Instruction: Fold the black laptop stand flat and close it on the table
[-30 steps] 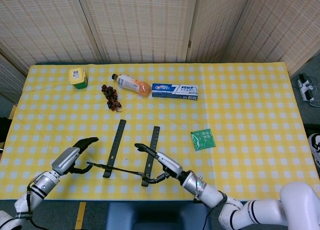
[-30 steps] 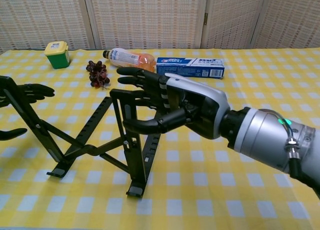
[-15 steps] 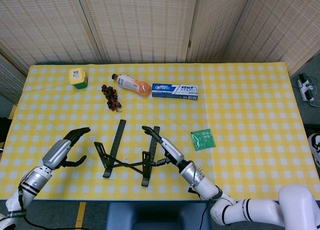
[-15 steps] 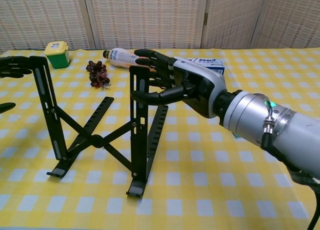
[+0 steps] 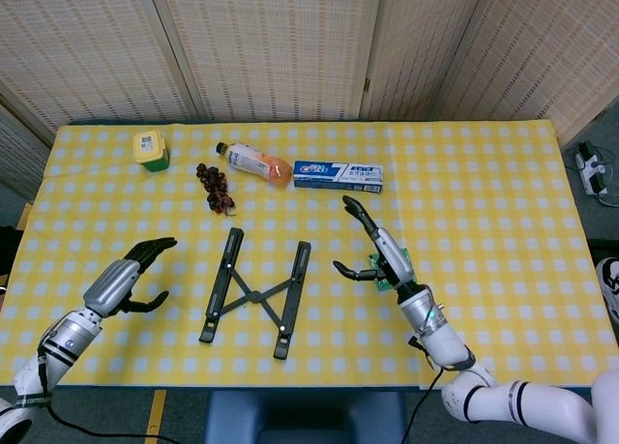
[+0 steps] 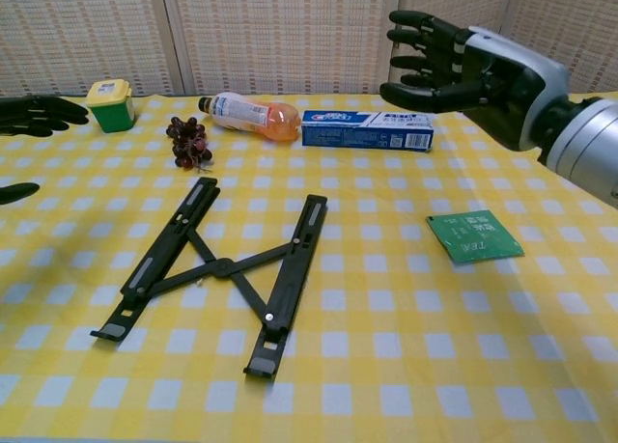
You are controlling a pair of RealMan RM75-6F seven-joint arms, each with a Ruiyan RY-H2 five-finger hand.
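Observation:
The black laptop stand [image 5: 253, 292] [image 6: 225, 268] lies flat on the yellow checked table, its two rails spread apart and joined by crossed struts. My left hand [image 5: 129, 274] [image 6: 29, 124] hovers open to the left of the stand, fingers apart, touching nothing. My right hand [image 5: 372, 248] [image 6: 463, 65] is raised above the table to the right of the stand, open with fingers spread and empty.
A green packet [image 5: 394, 268] [image 6: 474, 235] lies under my right hand. Along the far side are a toothpaste box [image 5: 338, 176] [image 6: 367, 129], an orange drink bottle [image 5: 254, 162] [image 6: 248, 113], dark grapes [image 5: 215, 188] [image 6: 188, 141] and a yellow-lidded green jar [image 5: 151, 150] [image 6: 110, 105].
The stand has dropped from upright to flat on the table. My right hand let go of it and moved up and to the right. My left hand also let go of the stand and moved up.

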